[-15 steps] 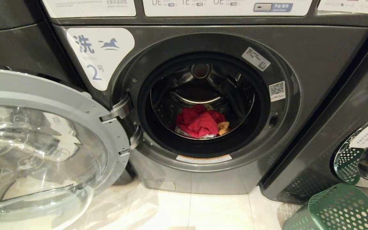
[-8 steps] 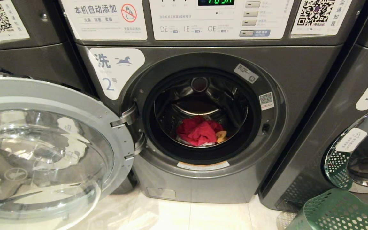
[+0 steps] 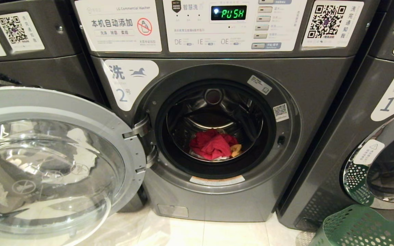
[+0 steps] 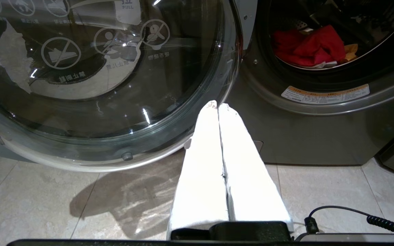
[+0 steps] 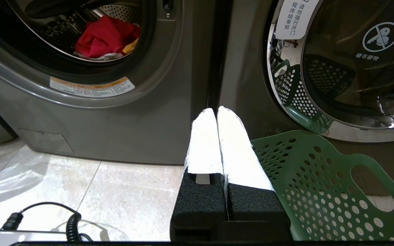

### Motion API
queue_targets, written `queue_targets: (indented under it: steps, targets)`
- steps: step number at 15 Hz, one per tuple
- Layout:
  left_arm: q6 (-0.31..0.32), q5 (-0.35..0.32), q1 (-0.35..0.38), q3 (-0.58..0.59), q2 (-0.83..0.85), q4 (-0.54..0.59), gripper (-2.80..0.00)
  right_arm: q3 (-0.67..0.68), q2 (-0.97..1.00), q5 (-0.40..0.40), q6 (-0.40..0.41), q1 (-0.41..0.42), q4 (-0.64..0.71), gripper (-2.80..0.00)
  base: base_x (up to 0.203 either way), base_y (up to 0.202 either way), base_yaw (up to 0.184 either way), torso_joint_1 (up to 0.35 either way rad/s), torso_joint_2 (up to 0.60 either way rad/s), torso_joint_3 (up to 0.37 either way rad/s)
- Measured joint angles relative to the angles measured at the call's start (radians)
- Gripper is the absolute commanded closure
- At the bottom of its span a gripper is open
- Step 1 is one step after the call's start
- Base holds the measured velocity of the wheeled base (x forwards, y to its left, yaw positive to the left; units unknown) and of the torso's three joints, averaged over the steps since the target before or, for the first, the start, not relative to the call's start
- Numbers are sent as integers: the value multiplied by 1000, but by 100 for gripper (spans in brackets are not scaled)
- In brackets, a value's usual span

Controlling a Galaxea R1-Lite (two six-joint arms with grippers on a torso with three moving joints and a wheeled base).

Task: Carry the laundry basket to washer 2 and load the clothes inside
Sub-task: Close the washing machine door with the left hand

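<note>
Washer 2 point(image 3: 128, 83) faces me with its round glass door point(image 3: 46, 164) swung wide open to the left. Red clothes with a bit of yellow point(image 3: 212, 145) lie in the drum, and the clothes point(image 4: 308, 46) show in both wrist views. The green laundry basket point(image 3: 361, 225) sits on the floor at the lower right, in front of the neighbouring washer. My right gripper point(image 5: 216, 110) is shut and empty, low over the floor beside the basket point(image 5: 323, 191). My left gripper point(image 4: 217, 105) is shut and empty, near the lower edge of the open door. Neither arm shows in the head view.
Washer 1 point(image 3: 371, 112) stands to the right with its door shut, mirroring the basket. Another grey washer point(image 3: 29, 68) is behind the open door on the left. The display point(image 3: 228, 13) reads PUSH. Pale floor tiles point(image 3: 217, 234) lie in front, and a coiled cable point(image 4: 385, 222) is near the left wrist.
The head view has lifted: the control panel, display and QR labels have come into sight and the washers sit lower in the picture. Nothing itself has moved.
</note>
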State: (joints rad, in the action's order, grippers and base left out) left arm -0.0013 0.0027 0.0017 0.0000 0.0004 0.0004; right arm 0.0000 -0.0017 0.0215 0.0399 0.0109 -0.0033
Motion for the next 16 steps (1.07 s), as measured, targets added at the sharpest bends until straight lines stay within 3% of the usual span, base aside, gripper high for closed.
queue_targets:
  steps: [14, 16]
  targets:
    - [0, -1, 0, 0, 0, 0, 0, 0, 1, 0, -6, -5, 0, 0, 0, 0, 0, 0, 0, 0]
    - [-1, 0, -1, 0, 0, 0, 0, 0, 1, 0, -6, -5, 0, 0, -151, 0, 2, 10, 4, 1]
